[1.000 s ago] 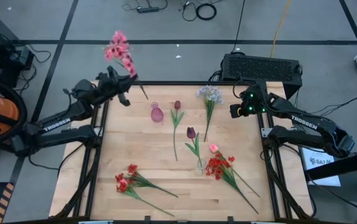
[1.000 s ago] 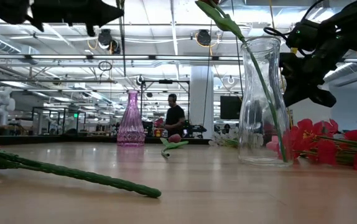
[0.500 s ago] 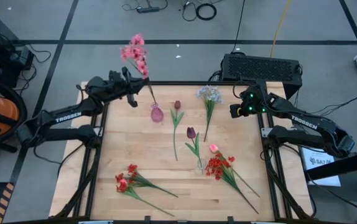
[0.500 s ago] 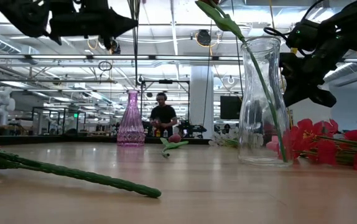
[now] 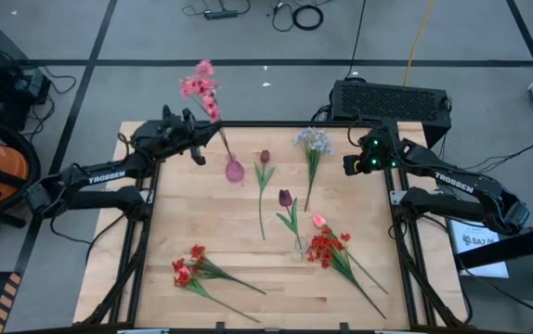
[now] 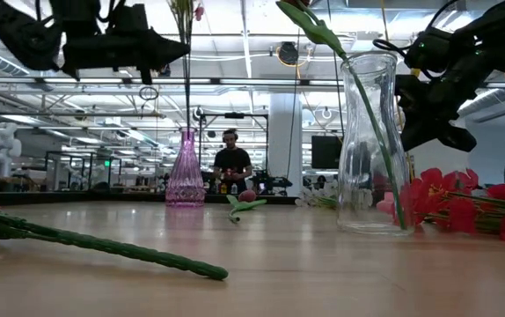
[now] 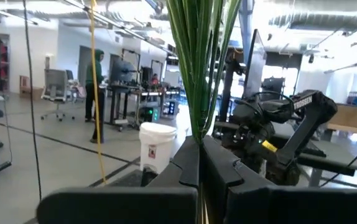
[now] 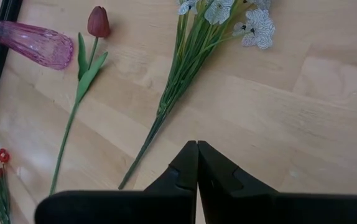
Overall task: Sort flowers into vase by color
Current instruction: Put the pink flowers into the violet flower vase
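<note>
My left gripper (image 5: pixel 207 135) is shut on a pink spray (image 5: pixel 200 88) above the table's far left. The spray stands upright, and its stalk runs down to the mouth of the pink vase (image 5: pixel 234 169). My right gripper (image 5: pixel 350 165) is shut and empty above the far right, near the pale blue-white sprig (image 5: pixel 313 141). One maroon tulip (image 5: pixel 265 158) lies on the table. Another (image 5: pixel 285 198) stands with its stalk in the clear vase (image 5: pixel 297 247), beside a pink bud (image 5: pixel 318 221). Red clusters lie at the near left (image 5: pixel 188 269) and near right (image 5: pixel 326 249). My left gripper pinches the spray's bundle of green stalks (image 7: pixel 197 124) between its two fingers, below the pink head. The fingers come about level from the table's left and lie across the stalks. The spray is upright and clear of the table, its lower end (image 6: pixel 186 123) at the pink vase's mouth.
A black box (image 5: pixel 392 100) stands behind the table's far right corner. The bare wooden table (image 5: pixel 201 213) has free room in its left middle. People and benches show in the room beyond the table in the low view.
My left gripper has carried the pink spray toward the table's right and near side, then down. The spray has stayed upright, and its lower end has come over the pink vase and down to its mouth.
</note>
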Robot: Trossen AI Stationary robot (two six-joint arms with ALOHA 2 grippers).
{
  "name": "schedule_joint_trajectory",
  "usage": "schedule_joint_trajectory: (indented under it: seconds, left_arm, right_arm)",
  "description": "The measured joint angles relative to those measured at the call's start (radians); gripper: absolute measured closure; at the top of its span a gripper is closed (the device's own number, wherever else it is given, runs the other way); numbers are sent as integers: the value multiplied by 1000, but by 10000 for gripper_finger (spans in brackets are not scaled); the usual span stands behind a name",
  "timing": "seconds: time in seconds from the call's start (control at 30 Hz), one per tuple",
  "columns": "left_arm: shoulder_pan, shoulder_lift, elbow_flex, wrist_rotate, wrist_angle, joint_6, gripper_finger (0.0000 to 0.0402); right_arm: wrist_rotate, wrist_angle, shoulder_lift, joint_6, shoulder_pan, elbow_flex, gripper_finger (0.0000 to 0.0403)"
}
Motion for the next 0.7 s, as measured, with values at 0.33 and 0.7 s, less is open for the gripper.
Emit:
schedule_joint_trajectory:
  seconds: [0.33, 0.7]
  left_arm:
    - [0, 29, -73, -16, 28, 45, 400]
    - [-64, 158, -73, -15, 27, 181, 400]
  right_arm:
    - [1, 0, 0, 3, 0, 0, 403]
    - [2, 0, 0, 12, 0, 0, 403]
